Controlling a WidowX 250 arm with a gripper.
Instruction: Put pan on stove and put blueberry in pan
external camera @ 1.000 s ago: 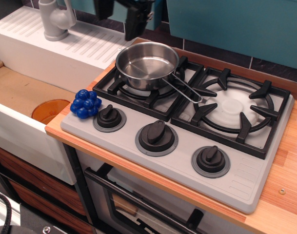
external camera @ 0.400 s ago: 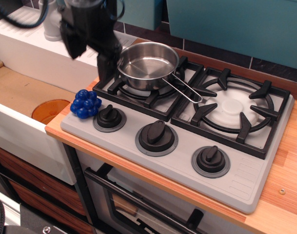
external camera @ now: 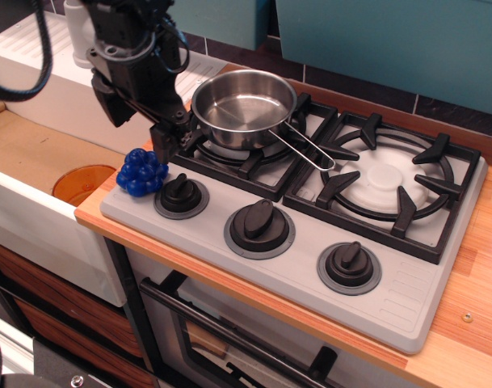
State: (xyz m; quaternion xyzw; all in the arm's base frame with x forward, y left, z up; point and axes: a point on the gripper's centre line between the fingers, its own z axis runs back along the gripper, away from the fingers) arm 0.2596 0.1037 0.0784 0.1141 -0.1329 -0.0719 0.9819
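- Presently, pan (external camera: 244, 107): on the left burner of the stove (external camera: 407, 303), upright, wire handle pointing toward the right burner; that half of the task looks done.
- Blueberry (external camera: 142, 171): at the stove's front-left corner, just beside the leftmost knob (external camera: 181, 196), not in the pan.
- Handling, judged: glossy moulded balls, probably light and stiff, likely slippery; the lumpy outline favours a pinch across the widest part, fingers settling into the hollows between balls.
- Gripper (external camera: 153, 141): directly above the blueberry, fingertip near or touching its top; jaws seem parted, holding nothing.
- Hidden: the dark fingers merge with the black grate, so the exact gap cannot be read; contact with the berry cannot be told.
- Cut off: arm's upper part, by the top edge.
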